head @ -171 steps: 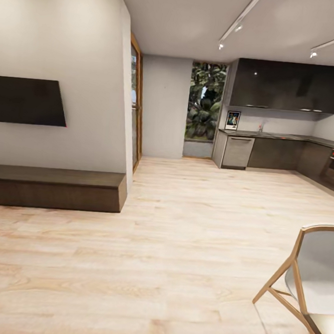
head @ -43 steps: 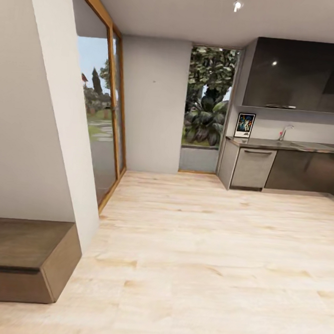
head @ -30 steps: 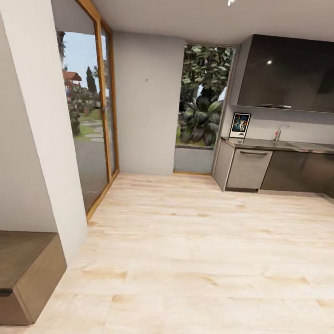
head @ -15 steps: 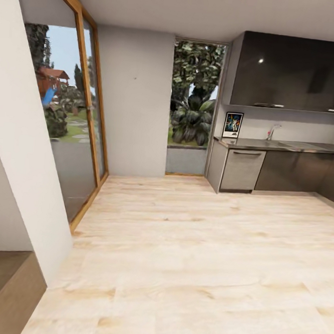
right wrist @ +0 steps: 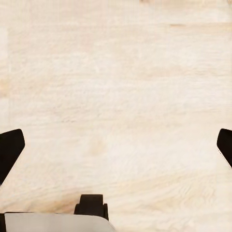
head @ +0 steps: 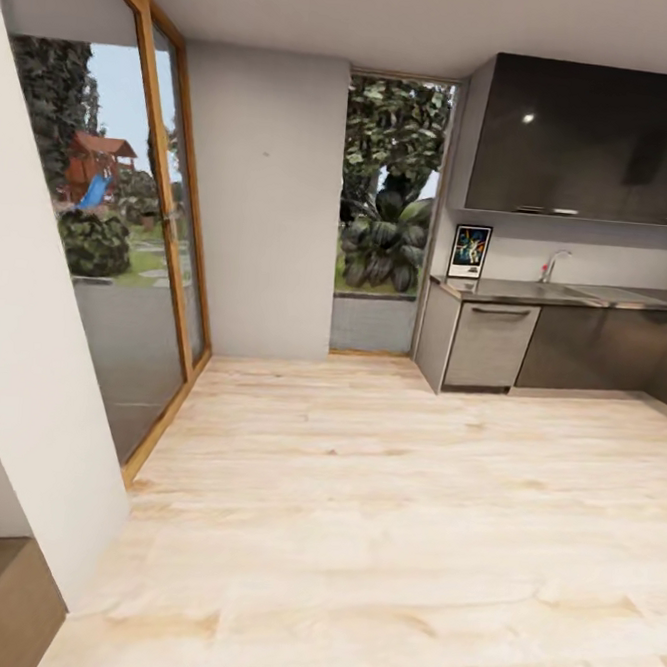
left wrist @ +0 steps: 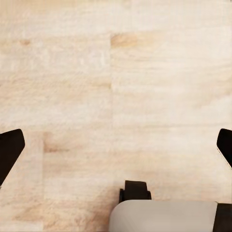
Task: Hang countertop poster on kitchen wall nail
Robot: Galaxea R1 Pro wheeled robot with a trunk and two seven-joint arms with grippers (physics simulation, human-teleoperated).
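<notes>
1. The poster (head: 469, 252) is seen in the head view standing upright at the left end of the kitchen worktop (head: 538, 289), against the pale wall beneath the dark upper cabinets (head: 589, 141); a tap (head: 552, 263) stands further along the same surface, to the poster's right.
2. A tiny dark dot, taken to be a wall nail (head: 265, 153), is made out on the plain grey wall between the glass door (head: 132, 217) and the narrow window (head: 390, 188); it is too small for more to be said of it.
3. The step in hand is judged to be the drive across the wooden floor (head: 381, 498) towards the worktop; nothing is yet held, and the poster is well apart from the robot.
4. The left hand (left wrist: 116, 145) is seen in its wrist view with its dark fingertips spread wide at either edge, nothing between them, floorboards below; the right hand (right wrist: 116, 145) is likewise spread wide and unladen over the floor.
5. For the approach to be done well, the base is best steered to the right so that the worktop's left end is faced squarely; the corner of the grey cabinet front (head: 488, 346) should be given room.
6. A stop near enough for the poster to be reached without leaning is advised; the frame may tip if nudged.
</notes>
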